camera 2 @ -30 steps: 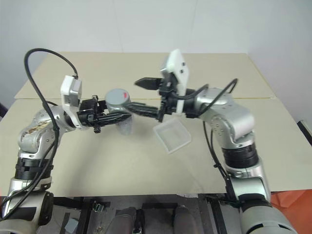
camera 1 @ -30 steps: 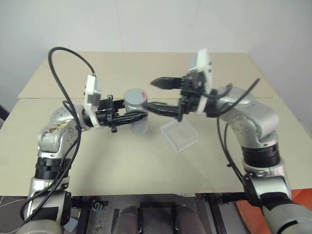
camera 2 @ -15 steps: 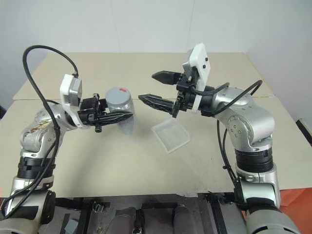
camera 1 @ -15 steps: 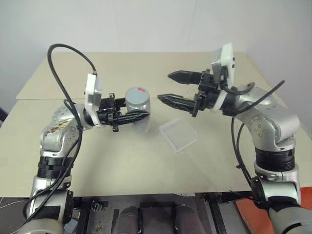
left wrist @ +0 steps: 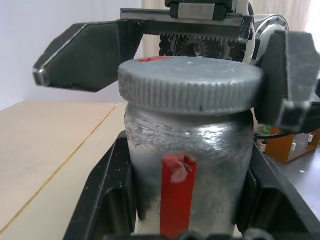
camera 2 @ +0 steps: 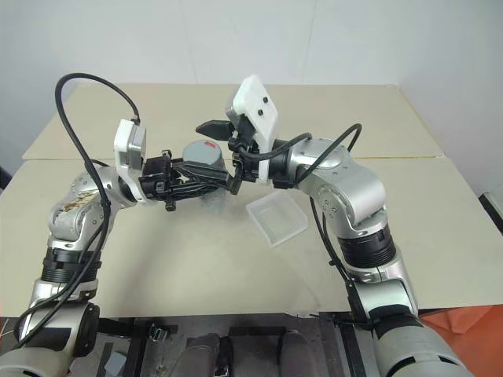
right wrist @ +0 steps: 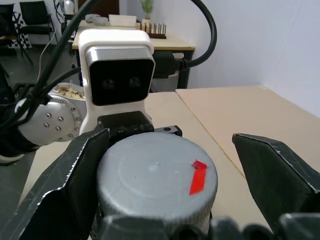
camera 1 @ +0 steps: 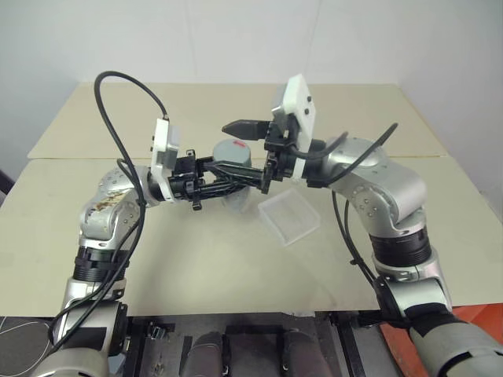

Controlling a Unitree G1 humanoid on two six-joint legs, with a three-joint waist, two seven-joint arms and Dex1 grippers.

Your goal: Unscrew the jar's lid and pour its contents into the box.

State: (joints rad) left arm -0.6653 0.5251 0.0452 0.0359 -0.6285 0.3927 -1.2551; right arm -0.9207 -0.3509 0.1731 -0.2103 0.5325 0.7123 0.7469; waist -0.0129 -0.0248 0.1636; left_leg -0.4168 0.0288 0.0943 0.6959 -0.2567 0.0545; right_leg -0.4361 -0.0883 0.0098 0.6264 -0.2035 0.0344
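So left gripper (camera 1: 228, 184) is clamped on the jar (left wrist: 187, 165) above the tabletop, right gripper (camera 1: 240, 147) spread wide around the lid (right wrist: 156, 181), not gripping. Next: close and twist. Box (camera 1: 289, 217) waits nearby.

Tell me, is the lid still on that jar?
On. The lid sits flush atop the jar, with no gap showing.

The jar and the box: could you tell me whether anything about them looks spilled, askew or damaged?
Nothing stands out. The jar sits upright in the left gripper, its lid on and level, the right gripper open around it. The box lies flat on the table, with no spill.
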